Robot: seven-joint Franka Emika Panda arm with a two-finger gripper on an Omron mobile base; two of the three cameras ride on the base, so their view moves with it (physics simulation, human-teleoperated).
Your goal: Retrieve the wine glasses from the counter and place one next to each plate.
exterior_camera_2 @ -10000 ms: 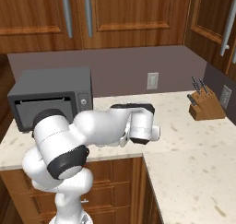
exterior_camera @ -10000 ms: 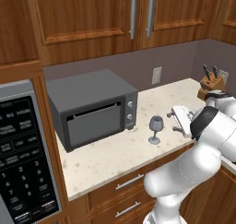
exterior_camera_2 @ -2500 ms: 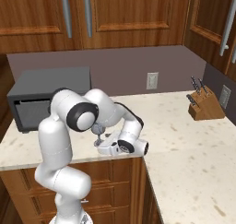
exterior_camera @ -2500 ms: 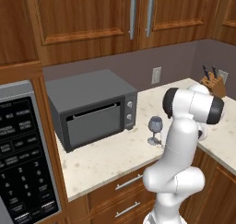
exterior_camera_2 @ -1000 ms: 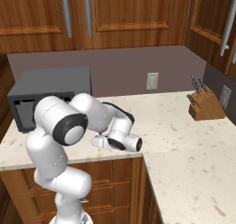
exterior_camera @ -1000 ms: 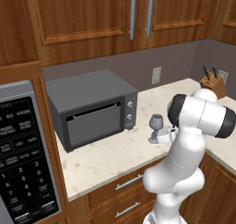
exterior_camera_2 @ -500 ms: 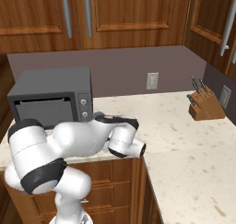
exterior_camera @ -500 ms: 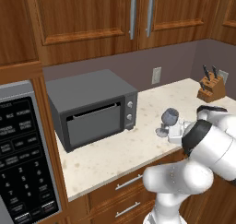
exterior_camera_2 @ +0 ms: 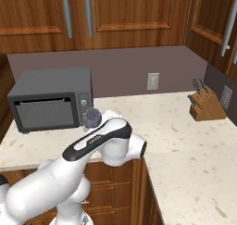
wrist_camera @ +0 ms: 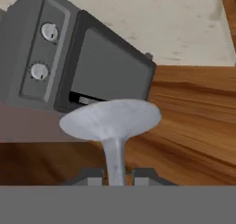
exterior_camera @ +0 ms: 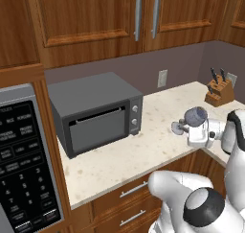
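Observation:
My gripper (exterior_camera: 190,127) is shut on the stem of a dark grey wine glass (exterior_camera: 195,115). The glass hangs tilted on its side, above the beige speckled counter (exterior_camera: 143,148) near its front edge. Its round foot (exterior_camera: 179,127) points left toward the oven. From the right base view the glass's bowl (exterior_camera_2: 92,116) pokes up just behind my forearm. In the hand view the stem runs up between my fingertips, gripper (wrist_camera: 115,177), to the glass's wide round end (wrist_camera: 110,119). The plates are out of view.
A grey toaster oven (exterior_camera: 95,113) stands at the back left of the counter. A wooden knife block (exterior_camera: 218,90) sits in the far right corner under a wall outlet (exterior_camera: 162,77). Wood cabinets hang overhead, and a built-in microwave panel (exterior_camera: 19,155) fills the left edge.
The wine glass has come up off the counter in my gripper. It has tipped over and travelled right, away from the oven, while my arm swung low and forward.

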